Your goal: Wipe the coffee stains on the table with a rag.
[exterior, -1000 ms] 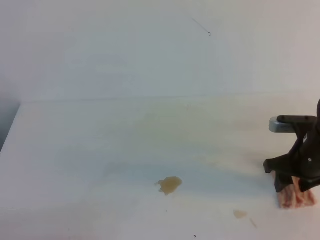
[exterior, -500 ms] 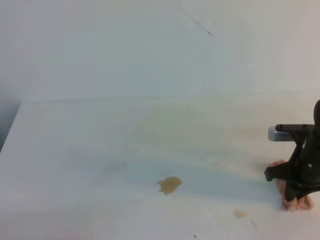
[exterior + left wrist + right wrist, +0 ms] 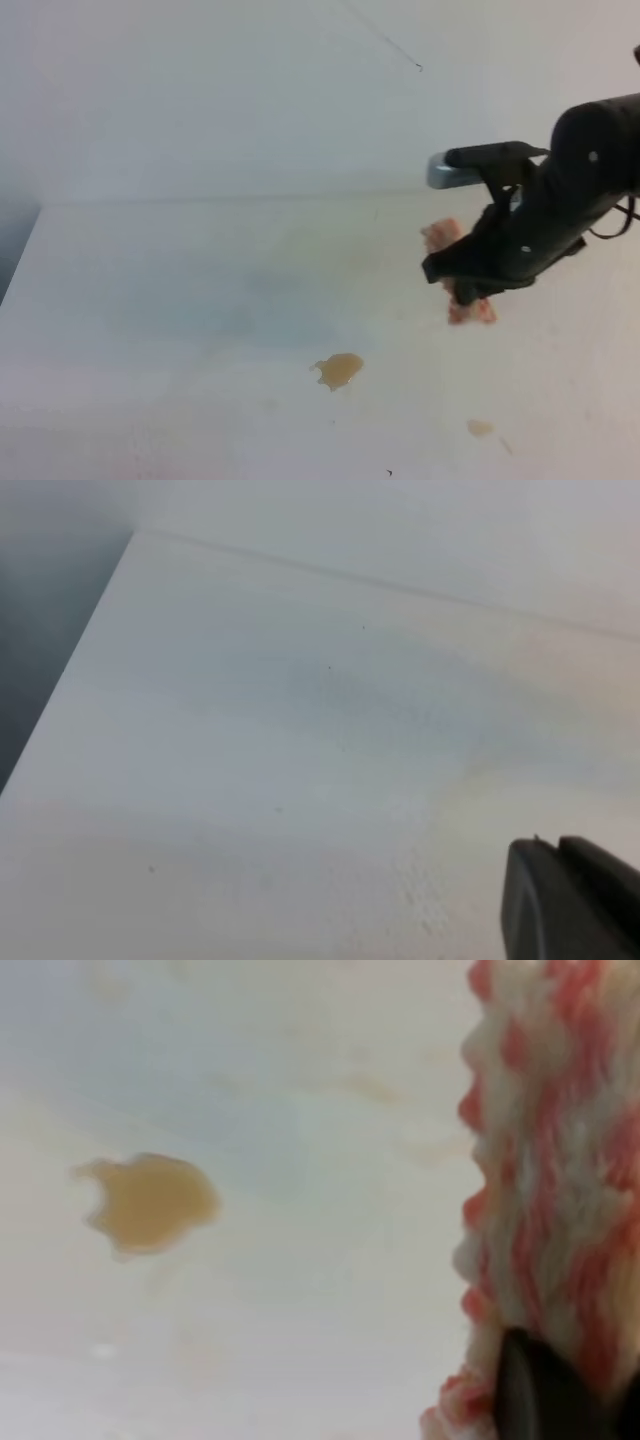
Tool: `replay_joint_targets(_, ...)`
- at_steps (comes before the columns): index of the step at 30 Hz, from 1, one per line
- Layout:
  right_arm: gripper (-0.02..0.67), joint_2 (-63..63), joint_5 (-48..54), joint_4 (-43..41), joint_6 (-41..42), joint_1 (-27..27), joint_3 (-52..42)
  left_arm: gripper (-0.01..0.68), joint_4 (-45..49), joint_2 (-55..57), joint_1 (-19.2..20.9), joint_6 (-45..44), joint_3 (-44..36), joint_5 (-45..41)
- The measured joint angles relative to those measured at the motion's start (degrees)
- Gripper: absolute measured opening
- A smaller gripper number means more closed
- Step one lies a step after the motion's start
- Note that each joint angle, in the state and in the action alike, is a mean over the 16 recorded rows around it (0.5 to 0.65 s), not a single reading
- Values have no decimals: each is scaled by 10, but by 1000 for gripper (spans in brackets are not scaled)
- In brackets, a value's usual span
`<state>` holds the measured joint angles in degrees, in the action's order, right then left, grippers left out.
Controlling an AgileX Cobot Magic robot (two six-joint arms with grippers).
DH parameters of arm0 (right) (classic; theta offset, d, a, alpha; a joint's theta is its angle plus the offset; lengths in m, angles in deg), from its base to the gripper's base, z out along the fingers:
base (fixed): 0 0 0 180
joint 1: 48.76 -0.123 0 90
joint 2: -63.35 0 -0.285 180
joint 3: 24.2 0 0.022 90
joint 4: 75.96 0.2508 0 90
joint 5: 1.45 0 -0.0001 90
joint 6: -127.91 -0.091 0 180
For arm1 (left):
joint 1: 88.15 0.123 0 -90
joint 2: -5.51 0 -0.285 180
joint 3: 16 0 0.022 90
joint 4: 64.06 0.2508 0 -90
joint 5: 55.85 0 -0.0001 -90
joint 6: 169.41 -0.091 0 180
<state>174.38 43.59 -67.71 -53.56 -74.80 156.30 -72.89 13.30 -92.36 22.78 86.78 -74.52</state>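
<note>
Exterior high view: right claw point(image 3: 462, 288) is clamped on the rag point(image 3: 441, 237), lifted off the tabletop point(image 3: 150, 300) at right of frame. Rag hangs pink-and-white above and below the claw. Big stain point(image 3: 340, 370) sits lower centre, small faint stain point(image 3: 481, 428) lower right, both apart from the rag. Left claw point(image 3: 570, 900) shows only a dark bit at lower right of left wrist view; can't tell its state.

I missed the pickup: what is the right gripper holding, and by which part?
The right gripper holds the rag lifted off the table, pinched around its middle, pink ends showing above and below the jaws.
</note>
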Motion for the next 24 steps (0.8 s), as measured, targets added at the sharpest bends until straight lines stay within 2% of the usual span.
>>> replay_joint_targets(6,22,37,10,15,43,-88,78,-3,0,0,0,0,0,0)
replay_joint_targets(11,22,92,33,28,75,-138,134,-3,0,0,0,0,0,0)
replay_joint_targets(17,23,171,78,29,86,-165,191,-3,0,0,0,0,0,0)
replay_joint_targets(24,25,242,110,16,75,-169,235,-3,0,-1,0,0,-2,1)
